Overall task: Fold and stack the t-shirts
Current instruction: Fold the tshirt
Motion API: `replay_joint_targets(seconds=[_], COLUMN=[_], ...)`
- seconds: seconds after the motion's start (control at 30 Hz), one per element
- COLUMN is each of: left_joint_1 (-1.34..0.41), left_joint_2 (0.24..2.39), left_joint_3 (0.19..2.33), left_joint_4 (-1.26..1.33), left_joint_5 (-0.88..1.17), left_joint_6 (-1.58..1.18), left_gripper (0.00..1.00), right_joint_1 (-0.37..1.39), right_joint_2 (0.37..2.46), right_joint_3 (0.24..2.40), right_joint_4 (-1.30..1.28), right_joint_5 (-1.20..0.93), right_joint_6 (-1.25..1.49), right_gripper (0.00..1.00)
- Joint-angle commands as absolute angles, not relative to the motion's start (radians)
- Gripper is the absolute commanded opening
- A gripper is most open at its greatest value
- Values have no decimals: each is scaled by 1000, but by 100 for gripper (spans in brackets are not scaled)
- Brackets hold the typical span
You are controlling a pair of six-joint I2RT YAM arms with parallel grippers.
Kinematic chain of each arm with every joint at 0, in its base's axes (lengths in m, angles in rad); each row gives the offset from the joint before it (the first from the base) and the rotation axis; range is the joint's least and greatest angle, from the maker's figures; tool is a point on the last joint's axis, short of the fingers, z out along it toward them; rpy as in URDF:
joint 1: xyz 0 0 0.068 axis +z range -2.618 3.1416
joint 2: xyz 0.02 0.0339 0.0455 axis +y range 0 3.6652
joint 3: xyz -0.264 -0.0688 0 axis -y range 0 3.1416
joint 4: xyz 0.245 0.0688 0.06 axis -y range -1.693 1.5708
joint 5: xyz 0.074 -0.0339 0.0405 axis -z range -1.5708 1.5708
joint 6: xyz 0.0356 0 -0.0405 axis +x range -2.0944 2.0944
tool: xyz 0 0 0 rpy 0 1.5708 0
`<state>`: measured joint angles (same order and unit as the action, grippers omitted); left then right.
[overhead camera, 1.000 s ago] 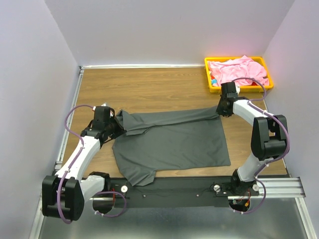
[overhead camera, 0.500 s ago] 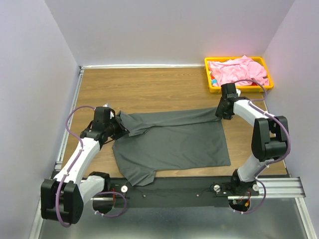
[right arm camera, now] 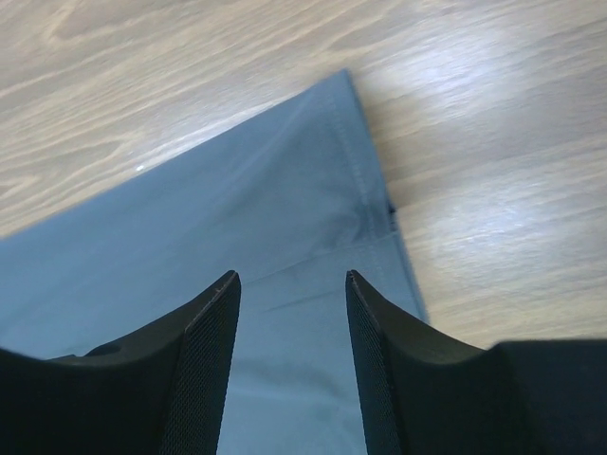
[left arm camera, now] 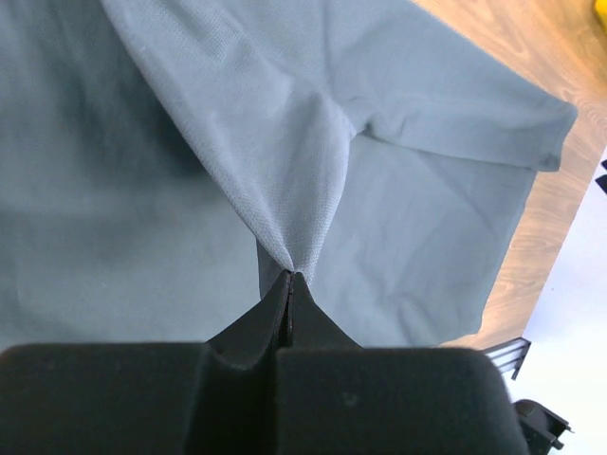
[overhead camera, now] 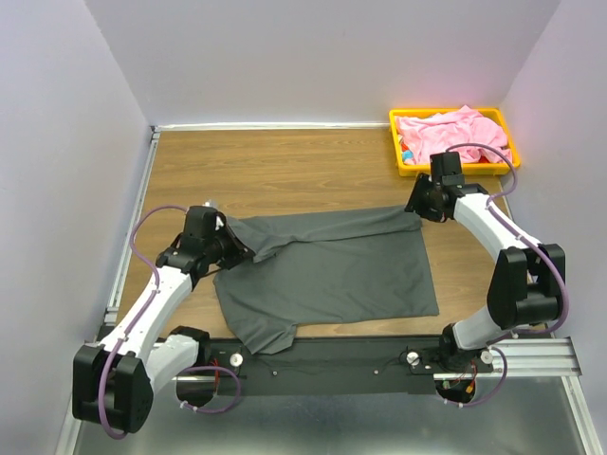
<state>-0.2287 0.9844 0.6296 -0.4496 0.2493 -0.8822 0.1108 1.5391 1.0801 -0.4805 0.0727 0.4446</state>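
The dark grey t-shirt (overhead camera: 327, 270) lies spread out in the middle of the top view, on the brown wood tabletop (overhead camera: 285, 171). Its far edge is folded over, so a long strip of cloth runs across the upper part of the shirt. One short sleeve sticks out at the lower left, close to the black bar where the arms are fixed.

The pink t-shirt (overhead camera: 450, 133) sits in a bunched heap in the upper right of the top view. It is inside the yellow tray (overhead camera: 395, 142), well apart from the grey shirt.

The left gripper (left arm camera: 289, 280) is at the left side of the grey shirt. Its jaws are pinched tight on a bit of grey cloth. In the left wrist view the cloth comes up to a sharp point right where the jaws meet, and it fans out flat from there.

The right gripper (right arm camera: 289, 280) is at the upper right corner of the grey shirt, just below the yellow tray in the top view. Its jaws stand wide apart, with the folded corner and its hem showing between them. I cannot tell if the tips touch the cloth.
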Motion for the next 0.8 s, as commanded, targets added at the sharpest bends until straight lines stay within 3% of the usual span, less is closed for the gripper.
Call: replay_joint_targets(seconds=[0.0,0.4,0.43,0.47,0.5,0.53,0.6,0.67,0.77], left_joint_1=[-241,-249,-249,-249,-247,-248,-247,-244,-200], left_joint_2=[960,937,936,933,925,917,885,874,899], left_joint_3=[581,433,430,430,436,442,459,505,575], left_joint_4=[-428,-322,-321,-321,-324,-336,-350,-376,-397], left_joint_5=[290,313,313,313,307,284,246,162,54], left_joint_6=[-933,-992,-989,-988,-988,-989,-991,-982,-922], left_gripper=[0,3,8,24,33,52,66,77,77], right_joint_1=[109,124,124,124,124,126,124,123,115], right_joint_2=[1531,1578,1585,1586,1589,1591,1595,1606,1614], right_joint_3=[1089,1081,1086,1089,1092,1100,1109,1120,1140], right_joint_4=[-471,-413,-411,-411,-410,-410,-410,-410,-408], right_joint_5=[-41,-120,-111,-103,-92,-68,-45,-8,29], right_joint_6=[439,462,462,462,462,469,469,469,471], right_gripper=[56,56,56,56,56,56,56,56,56])
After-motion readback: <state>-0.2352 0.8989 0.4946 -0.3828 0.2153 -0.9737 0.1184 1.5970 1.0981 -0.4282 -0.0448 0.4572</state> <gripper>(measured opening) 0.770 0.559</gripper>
